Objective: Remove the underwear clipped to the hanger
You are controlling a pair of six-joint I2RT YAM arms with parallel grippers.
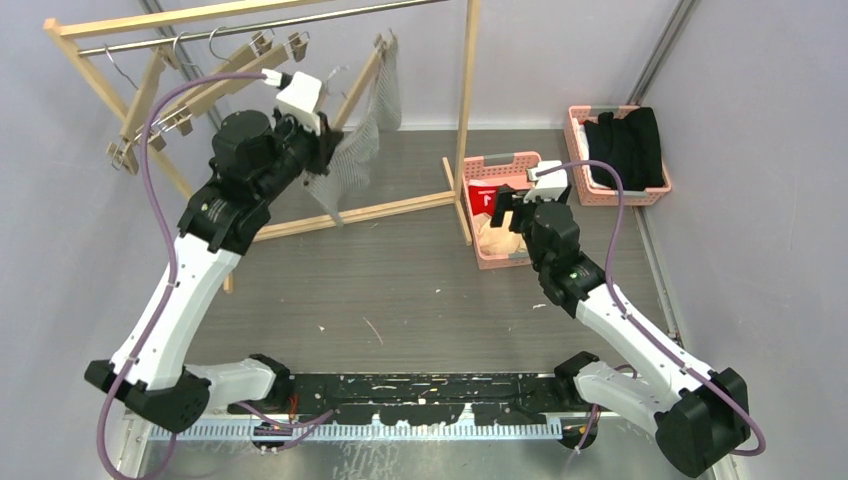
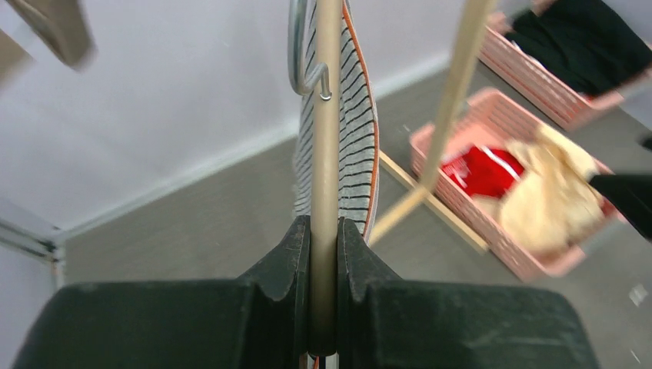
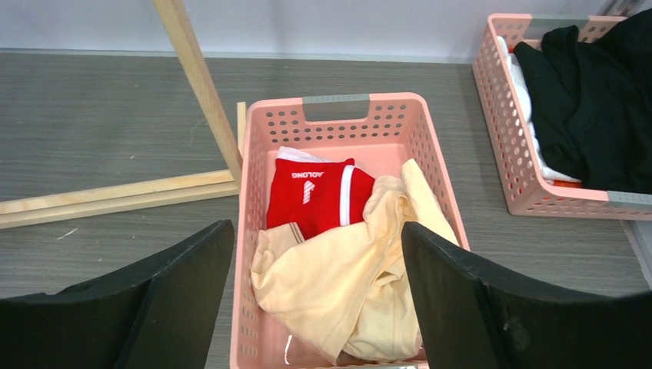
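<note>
My left gripper (image 1: 325,145) is shut on the wooden bar of a hanger (image 2: 327,138), off the rail. The grey-and-white pinstriped underwear (image 1: 352,165) still hangs from that hanger and shows behind the bar in the left wrist view (image 2: 357,131). My right gripper (image 1: 510,205) is open and empty, hovering over a pink basket (image 3: 350,123). In that basket lie the red underwear (image 3: 319,196) with white lettering and the cream-beige underwear (image 3: 346,277), between my spread right fingers (image 3: 184,269).
A second pink basket (image 1: 620,195) at the back right holds a black garment (image 3: 592,100). The wooden rack's post (image 1: 465,110) and floor bar (image 1: 370,212) stand between my arms. Several bare clip hangers (image 1: 160,100) hang on the rail at the left.
</note>
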